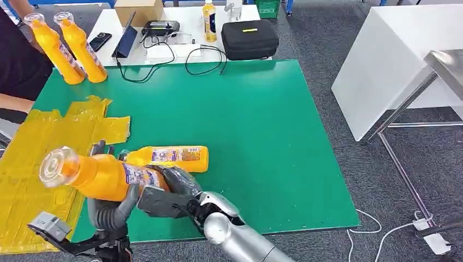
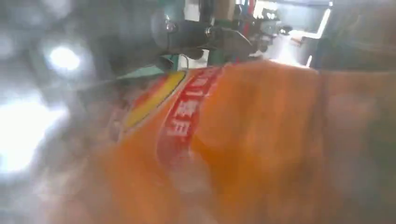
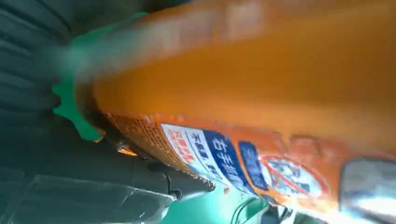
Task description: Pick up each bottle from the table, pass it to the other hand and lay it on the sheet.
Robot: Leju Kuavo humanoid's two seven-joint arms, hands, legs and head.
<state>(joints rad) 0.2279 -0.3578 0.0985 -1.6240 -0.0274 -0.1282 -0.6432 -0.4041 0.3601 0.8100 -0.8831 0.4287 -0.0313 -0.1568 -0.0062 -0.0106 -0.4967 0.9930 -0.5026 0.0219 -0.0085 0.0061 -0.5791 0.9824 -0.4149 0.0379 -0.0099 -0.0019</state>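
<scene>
Head view bright and even; both wrist views blurred.

Orange bottle w/ clear cap held sideways above desk edge; 2nd bottle lying flat beside yellow sheet; two more upright at far corner.

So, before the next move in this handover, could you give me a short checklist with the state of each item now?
1. Left hand is open against the raised bottle: ok.
2. Right hand touches the same bottle at its base end: ok; whether it grips firmly: cannot tell.
3. Yellow sheet has free space below the bottle's cap end: ok.
4. Second bottle lies on the green mat, close behind both hands: not ok, it may be bumped.
5. Two upright bottles stand far from the hands: ok.
</scene>
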